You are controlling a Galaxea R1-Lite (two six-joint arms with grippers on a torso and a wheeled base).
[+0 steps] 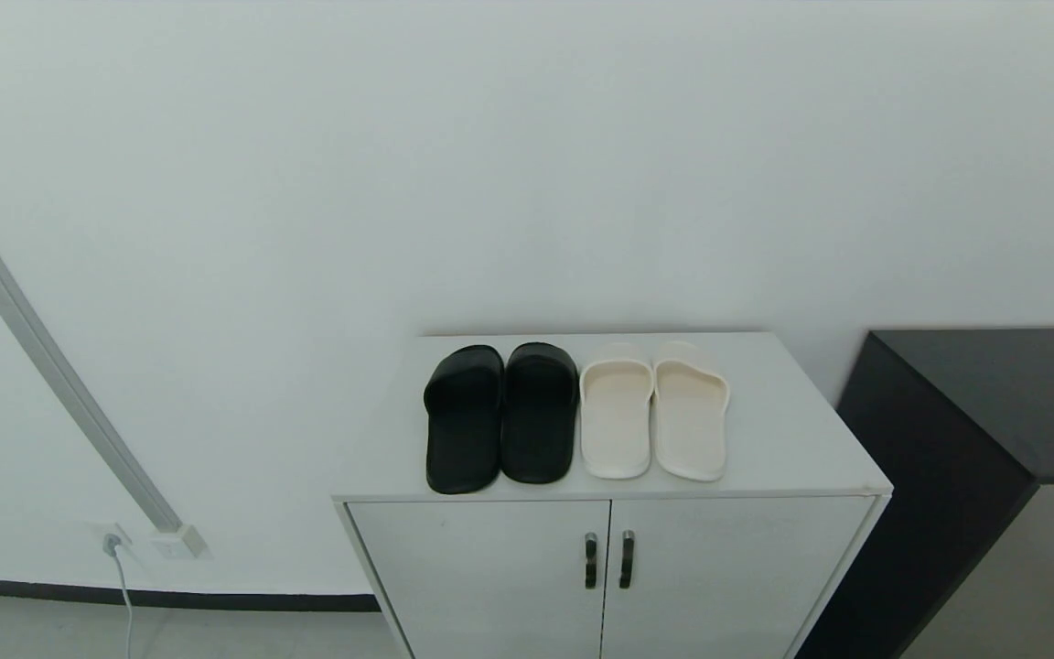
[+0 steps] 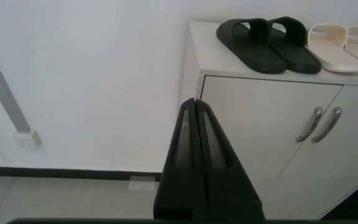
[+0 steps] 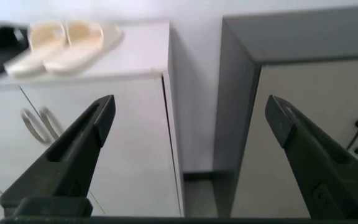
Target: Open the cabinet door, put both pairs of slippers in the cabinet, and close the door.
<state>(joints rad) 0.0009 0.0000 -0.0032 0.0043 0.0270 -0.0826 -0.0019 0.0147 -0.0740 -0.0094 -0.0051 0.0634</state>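
Up on top of the cabinet [image 1: 792,439], two pairs sit side by side. The left pair of slippers [image 1: 500,416] is just beside the right pair of slippers [image 1: 655,412]. Toes point to the wall [image 1: 490,183] behind, heels lie near the front edge. Below, the left door [image 1: 481,577] and right door [image 1: 737,567] meet at the middle, a handle [image 1: 590,559] on each side of the seam. A second cabinet [image 1: 948,458] stands close on the right. Low on the left, a socket [image 1: 111,540] sits on the wall just above the floor [image 1: 33,631].

The left claw [image 2: 195,102], fingers pressed together, sat lower centre; black slippers [image 2: 267,43] and cream slippers [image 2: 344,45] lay atop the shut cabinet [image 2: 253,124], upper right.
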